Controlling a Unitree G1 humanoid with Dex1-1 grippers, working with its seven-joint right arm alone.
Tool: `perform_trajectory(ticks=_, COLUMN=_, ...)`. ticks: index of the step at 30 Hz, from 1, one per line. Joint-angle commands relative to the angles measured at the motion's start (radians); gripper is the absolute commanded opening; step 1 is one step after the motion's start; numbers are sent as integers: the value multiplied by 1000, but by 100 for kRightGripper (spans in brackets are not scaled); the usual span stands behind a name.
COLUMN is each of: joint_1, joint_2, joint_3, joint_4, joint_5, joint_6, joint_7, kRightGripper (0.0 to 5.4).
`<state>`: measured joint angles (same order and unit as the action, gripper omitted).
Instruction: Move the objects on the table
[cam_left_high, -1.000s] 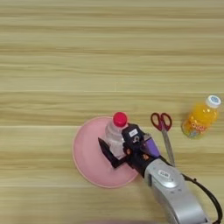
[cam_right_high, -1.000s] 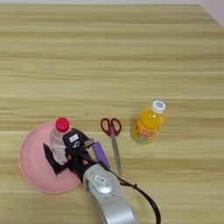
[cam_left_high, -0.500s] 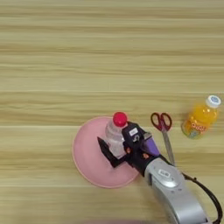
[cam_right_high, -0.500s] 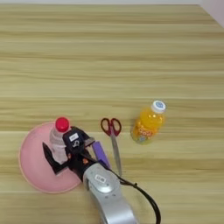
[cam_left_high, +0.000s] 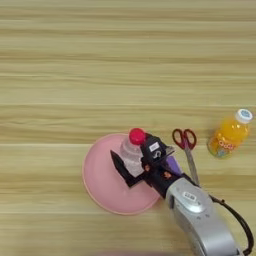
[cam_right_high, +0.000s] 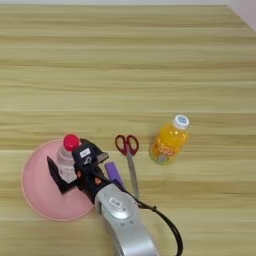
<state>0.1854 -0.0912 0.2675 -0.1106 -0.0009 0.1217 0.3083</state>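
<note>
Bottles sit well apart on the wooden counter (cam_left_high: 75, 75), and the pink plate (cam_left_high: 100, 182) serves as the landmark. Standing upright on the plate's right part is the clear bottle (cam_left_high: 132, 154) with a red cap. The right end effector (cam_left_high: 131, 168) reaches onto the plate from the lower right, its two black fingers spread on either side of the clear bottle's body but not closed on it; one finger (cam_left_high: 120, 169) lies on the plate to the bottle's left. Just off the plate's right rim lie red-handled scissors (cam_right_high: 129, 160), handles pointing away from the robot, with a small purple thing (cam_right_high: 114, 174) beside them. Further right of the plate stands the orange juice bottle (cam_right_high: 170, 141) with a white cap.
</note>
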Motion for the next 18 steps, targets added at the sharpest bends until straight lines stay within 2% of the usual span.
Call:
perform_trajectory(ticks=1, joint_1=-31, joint_2=14, joint_3=-11, joint_4=-64, joint_5=22, joint_6=-33, joint_7=-6, kRightGripper=535)
perform_trajectory(ticks=18, joint_1=-26, joint_2=25, joint_3=-37, joint_4=-175, joint_5=60, joint_6=-51, joint_7=-9, kRightGripper=535)
